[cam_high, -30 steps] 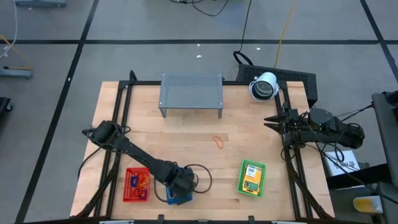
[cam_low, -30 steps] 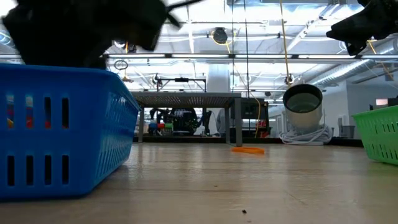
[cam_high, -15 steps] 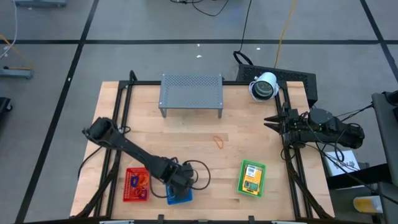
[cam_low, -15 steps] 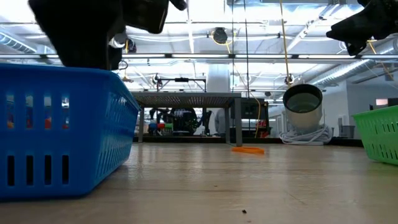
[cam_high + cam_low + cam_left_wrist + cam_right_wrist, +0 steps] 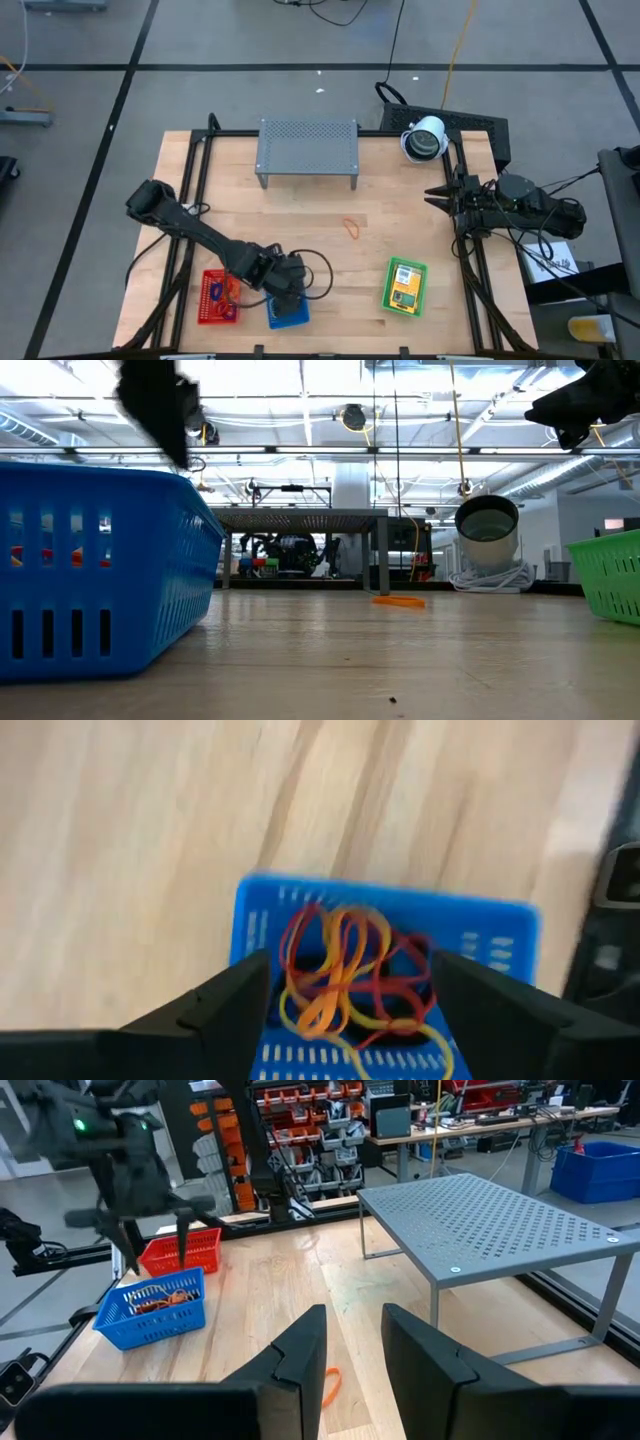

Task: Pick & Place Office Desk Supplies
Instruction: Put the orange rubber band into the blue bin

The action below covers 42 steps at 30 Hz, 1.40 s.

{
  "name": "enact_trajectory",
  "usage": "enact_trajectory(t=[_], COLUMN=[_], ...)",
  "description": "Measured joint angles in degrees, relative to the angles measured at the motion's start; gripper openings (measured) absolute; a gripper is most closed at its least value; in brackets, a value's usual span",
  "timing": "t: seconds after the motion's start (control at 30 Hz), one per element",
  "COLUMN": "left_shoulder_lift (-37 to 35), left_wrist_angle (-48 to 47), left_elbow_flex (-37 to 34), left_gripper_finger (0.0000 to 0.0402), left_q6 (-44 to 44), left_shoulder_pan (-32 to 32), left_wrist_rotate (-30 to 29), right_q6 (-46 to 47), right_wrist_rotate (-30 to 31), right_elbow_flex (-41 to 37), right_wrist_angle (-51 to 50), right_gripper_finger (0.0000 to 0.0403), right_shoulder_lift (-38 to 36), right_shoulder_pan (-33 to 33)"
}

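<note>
The left gripper (image 5: 340, 995) hangs above the blue basket (image 5: 288, 314) in the lower left of the high view, fingers spread apart and holding nothing. A tangle of red and orange rubber bands (image 5: 345, 975) lies in that basket, directly below the fingers. One orange rubber band (image 5: 351, 228) lies alone at the table centre. The right gripper (image 5: 352, 1342) waits at the right edge, slightly open and empty.
</note>
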Motion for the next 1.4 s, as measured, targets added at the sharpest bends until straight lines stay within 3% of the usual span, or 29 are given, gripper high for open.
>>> enact_trajectory(t=[0.23, 0.5, 0.7, 0.9, 1.2, 1.4], left_shoulder_lift=[2.16, 12.37, 18.76, 22.58, 28.51, 31.03], left_wrist_angle=[-1.46, -6.15, -6.41, -5.29, -4.27, -2.59], left_elbow_flex=[11.96, 28.74, 36.64, 38.23, 38.25, 38.25], left_gripper_finger=[0.0268, 0.0229, 0.0215, 0.0214, 0.0214, 0.0214], left_q6=[14.26, 19.89, 24.10, 30.36, 33.57, 35.21], left_shoulder_pan=[5.68, 13.59, 17.66, 21.20, 26.90, 29.47], left_wrist_rotate=[-1.83, -1.33, 0.82, 2.39, 11.68, 11.72], right_q6=[0.00, 0.00, 0.00, 0.00, 0.00, 0.00], right_wrist_rotate=[0.00, 0.00, 0.00, 0.00, 0.00, 0.00], right_elbow_flex=[0.00, 0.00, 0.00, 0.00, 0.00, -0.01], right_wrist_angle=[-0.02, 0.00, 0.07, -0.02, 0.01, -0.01], right_gripper_finger=[0.0089, 0.0089, 0.0089, 0.0089, 0.0089, 0.0089], right_shoulder_lift=[0.00, -0.02, -0.02, -0.02, -0.01, 0.00], right_shoulder_pan=[0.01, 0.01, 0.00, -0.01, 0.00, 0.00])
